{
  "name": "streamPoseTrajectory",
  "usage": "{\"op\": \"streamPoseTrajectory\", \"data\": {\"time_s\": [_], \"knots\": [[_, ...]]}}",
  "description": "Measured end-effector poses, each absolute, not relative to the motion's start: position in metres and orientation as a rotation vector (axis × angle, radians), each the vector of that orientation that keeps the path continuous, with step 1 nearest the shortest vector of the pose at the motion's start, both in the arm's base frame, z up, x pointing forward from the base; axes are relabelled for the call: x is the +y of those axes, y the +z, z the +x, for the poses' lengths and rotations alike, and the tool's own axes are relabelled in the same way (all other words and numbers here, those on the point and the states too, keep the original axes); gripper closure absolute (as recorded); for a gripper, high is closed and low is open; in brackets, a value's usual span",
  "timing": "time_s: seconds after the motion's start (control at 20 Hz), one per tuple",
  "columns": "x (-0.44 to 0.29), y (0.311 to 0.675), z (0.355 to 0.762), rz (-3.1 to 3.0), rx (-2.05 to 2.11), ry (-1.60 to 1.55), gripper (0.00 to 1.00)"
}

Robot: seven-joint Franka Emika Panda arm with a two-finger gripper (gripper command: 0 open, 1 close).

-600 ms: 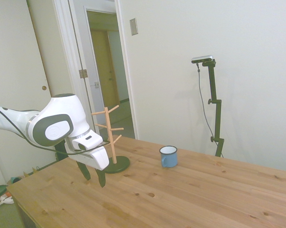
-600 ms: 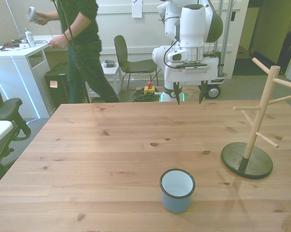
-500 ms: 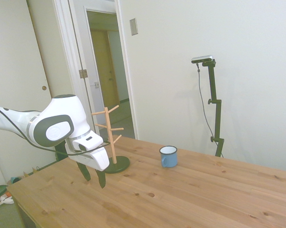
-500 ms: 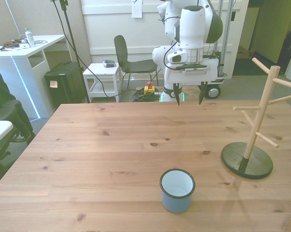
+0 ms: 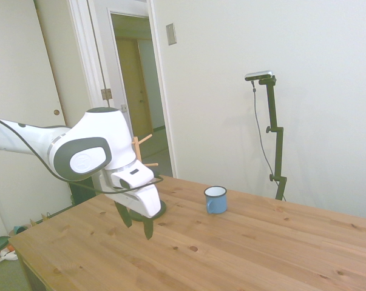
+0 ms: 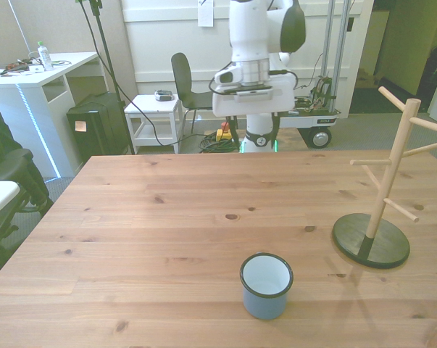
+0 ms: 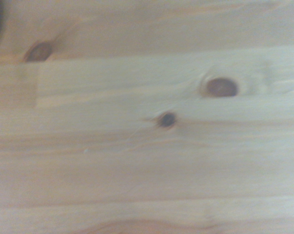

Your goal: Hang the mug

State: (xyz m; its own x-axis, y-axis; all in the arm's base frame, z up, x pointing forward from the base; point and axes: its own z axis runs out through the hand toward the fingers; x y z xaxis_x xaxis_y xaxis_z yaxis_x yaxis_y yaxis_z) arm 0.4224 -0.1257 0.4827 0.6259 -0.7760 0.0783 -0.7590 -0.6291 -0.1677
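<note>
A white robot arm reaches over a wooden table (image 5: 243, 242), its claw (image 5: 136, 220) pointing down well above the boards. In the side view the two dark fingers (image 5: 148, 228) stand apart with a clear gap between them, and they hold nothing.

The mug (image 6: 266, 285), small and light blue with a white inside and a thin dark rim, stands upright on the table, well apart from the claw. In the front view it sits near the table's closer edge, a little toward the front view's right of centre. Its handle cannot be made out.

A wooden mug tree (image 6: 383, 177) with slanting pegs rises from a dark round base (image 6: 370, 240) near the front view's right edge of the table, apart from the mug. No mug hangs on it. In the side view the arm hides most of the tree.

The wrist view shows only blurred bare planks with a few dark knots (image 7: 221, 87).
</note>
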Motion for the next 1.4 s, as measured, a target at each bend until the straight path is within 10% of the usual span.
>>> {"op": "streamPoseTrajectory", "data": {"time_s": [0.65, 1.4], "knots": [[-0.176, 0.557, 0.594, -2.72, 1.249, -0.312, 0.0], [-0.235, 0.481, 0.721, -2.757, 1.23, -0.289, 0.0]]}}
